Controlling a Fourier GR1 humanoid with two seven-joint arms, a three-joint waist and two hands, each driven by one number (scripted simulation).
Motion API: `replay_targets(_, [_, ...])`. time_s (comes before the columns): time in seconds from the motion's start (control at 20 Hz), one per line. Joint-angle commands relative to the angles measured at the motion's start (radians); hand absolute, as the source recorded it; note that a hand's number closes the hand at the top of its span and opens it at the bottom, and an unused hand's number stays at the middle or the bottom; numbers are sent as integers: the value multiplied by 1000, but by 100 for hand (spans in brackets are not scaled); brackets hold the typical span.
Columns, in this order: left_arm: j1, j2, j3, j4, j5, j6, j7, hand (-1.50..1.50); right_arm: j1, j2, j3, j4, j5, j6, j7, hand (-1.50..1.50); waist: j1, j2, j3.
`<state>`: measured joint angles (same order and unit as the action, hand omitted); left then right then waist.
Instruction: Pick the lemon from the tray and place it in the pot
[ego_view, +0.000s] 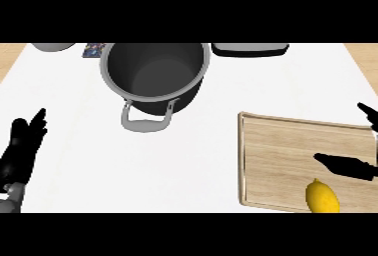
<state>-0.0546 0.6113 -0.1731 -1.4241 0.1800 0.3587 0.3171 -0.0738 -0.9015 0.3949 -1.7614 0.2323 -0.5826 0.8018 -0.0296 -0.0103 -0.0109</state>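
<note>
Kitchen. White worktop fills the view, with wood-toned strips past its left and right ends. Big dark-grey pot stands at the back-middle, metal rim, loop handle pointing to the near side. Wooden tray at right looks like a cutting board, and a lemon lies on its near end. Along the far edge, all cut off by the view: grey round vessel at left, small printed packet beside it, dark flat dish with a pale rim right of the pot. Cookware plus food on a worktop = kitchen.
</note>
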Motion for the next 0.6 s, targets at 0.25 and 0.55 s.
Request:
replay_targets(0.25, [-47,2,-1,4,6,-40,18,0,-138,-239,13,-253,-187,446,513,-150,33,8,0])
replay_targets(0.55, [-58,-39,-20,29,-20,-11,20,0,-158,-253,42,-261,-466,556,628,-150,53,17,4])
